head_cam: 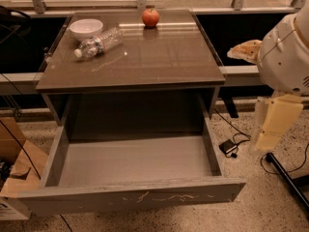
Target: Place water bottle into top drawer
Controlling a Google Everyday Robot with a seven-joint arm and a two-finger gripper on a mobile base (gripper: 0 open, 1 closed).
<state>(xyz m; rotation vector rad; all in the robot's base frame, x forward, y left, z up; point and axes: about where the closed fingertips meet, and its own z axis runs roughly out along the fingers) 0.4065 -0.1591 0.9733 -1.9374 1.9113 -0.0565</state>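
Observation:
The water bottle [99, 42] lies on its side on the table top [159, 62] at the back left, its white cap pointing to the front left and its base pointing to the back right, away from the white bowl [86, 28]. The top drawer [135, 161] is pulled wide open below the table top; its grey inside holds nothing and its front panel [140, 197] shows pale scratches. My gripper [266, 140] hangs pointing down at the right, beside the table and the drawer's right wall, well away from the bottle and holding nothing.
A red apple [150, 17] stands at the back middle of the table top. Cardboard boxes [17, 163] sit on the floor at the left. Cables and a small black box [228, 147] lie on the floor at the right. A window rail runs behind the table.

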